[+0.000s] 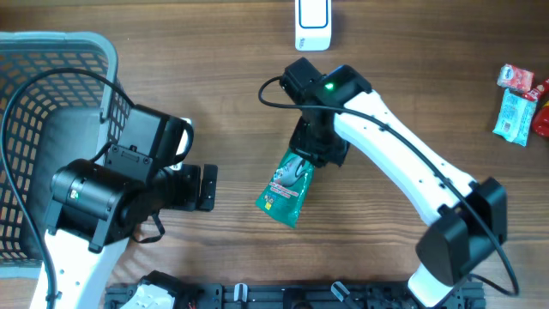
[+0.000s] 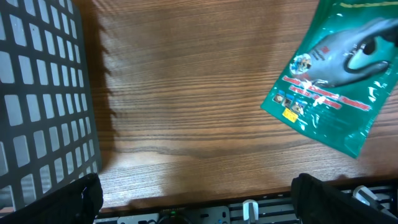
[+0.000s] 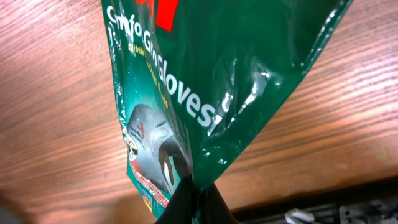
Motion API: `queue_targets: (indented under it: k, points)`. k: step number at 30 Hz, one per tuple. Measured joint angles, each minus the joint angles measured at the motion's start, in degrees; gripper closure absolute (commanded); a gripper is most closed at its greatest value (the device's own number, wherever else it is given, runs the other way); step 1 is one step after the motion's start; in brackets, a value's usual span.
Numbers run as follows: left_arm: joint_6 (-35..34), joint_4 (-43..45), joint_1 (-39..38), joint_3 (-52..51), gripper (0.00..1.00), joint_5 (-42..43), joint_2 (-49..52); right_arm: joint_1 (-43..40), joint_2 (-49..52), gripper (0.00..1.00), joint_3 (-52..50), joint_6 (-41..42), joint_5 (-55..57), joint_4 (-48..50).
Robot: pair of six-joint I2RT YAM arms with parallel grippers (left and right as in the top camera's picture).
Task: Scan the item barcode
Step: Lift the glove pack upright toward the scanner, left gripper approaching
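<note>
Green glossy plastic packet of gloves (image 1: pixel 285 193), printed with a grey glove, hangs above mid-tabletop, its printed front facing up and its lower corner pointing toward the near edge. Level with it on the left side, the left gripper (image 1: pixel 208 187) hangs with its jaws wide apart and nothing between them, just beside the grey plastic mesh basket (image 1: pixel 60 36) that fills the left edge of the brown wooden tabletop (image 1: pixel 171 86). The right gripper (image 1: pixel 316 148) is clamped on the packet's long side edge; its own wrist view shows the film creased and pinched between the dark fingertips (image 3: pixel 180 202). So the pickup looks done, or nearly so.

No barcode shows in any view; it is probably on the hidden back. A white boxy scanner (image 1: pixel 312 24) stands at the far edge, well apart from the packet. By my judgement, what is left is the carry toward it, turning the code to face it, and the scan itself. Small red and teal packets (image 1: pixel 517 112) wait at the right edge.
</note>
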Motion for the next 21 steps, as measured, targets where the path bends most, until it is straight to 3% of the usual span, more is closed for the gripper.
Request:
queue_targets:
  k: [6, 17, 21]
  points:
    - [0.0, -0.1, 0.0, 0.0, 0.0, -0.1, 0.0, 0.0, -3.9, 0.96, 0.0, -3.9, -2.4, 0.5]
    - [0.4, -2.5, 0.0, 0.0, 0.0, -1.8, 0.0, -4.8, -15.9, 0.96, 0.0, -24.7, -10.8, 0.5]
    - [1.8, 3.8, 0.0, 0.0, 0.0, -6.8, 0.0, -8.1, -21.3, 0.96, 0.0, -33.4, -17.6, 1.3]
